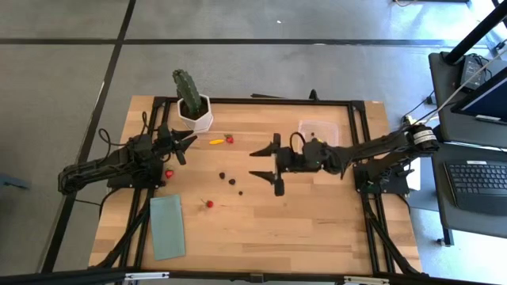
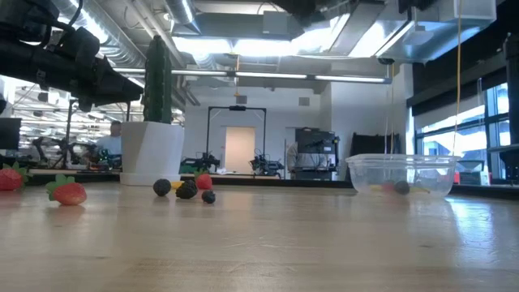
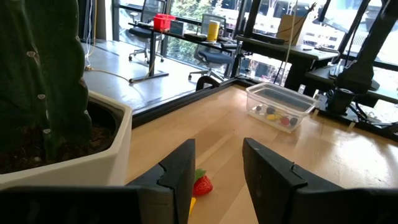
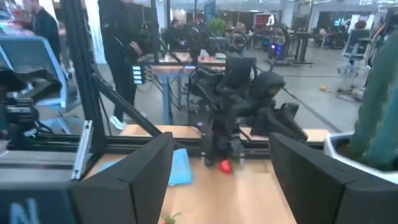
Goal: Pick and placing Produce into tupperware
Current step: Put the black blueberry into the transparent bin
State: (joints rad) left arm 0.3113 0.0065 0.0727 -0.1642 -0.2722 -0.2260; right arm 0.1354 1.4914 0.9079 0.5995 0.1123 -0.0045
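The step in hand looks like a fresh reach for another piece: a few small pieces already lie inside the small clear squarish plastic tupperware (image 1: 318,131) at the far right of the light wooden surface (image 1: 317,229), while most of the tiny toy produce is still scattered across the middle. The right end effector (image 1: 268,167) hangs above the centre with its two dark fingers spread wide and nothing between them; a loose cluster of dark round berries (image 1: 230,180) lies just beside it toward the left arm, with one red strawberry-like piece (image 1: 210,203) nearer the front edge, close to a flat green rectangular pad (image 1: 167,226). The left end effector (image 1: 187,142) sits near the green cactus in a white hexagonal pot (image 1: 192,101), its fingers parted and empty; its wrist view shows a red strawberry piece (image 3: 201,184) on the wood just ahead between the fingers (image 3: 177,177), next to a yellow-orange elongated piece (image 1: 216,142). The next move probably calls for the right arm to shift over a berry, descend, and close gently, since such a small round piece could roll away from the fingers.
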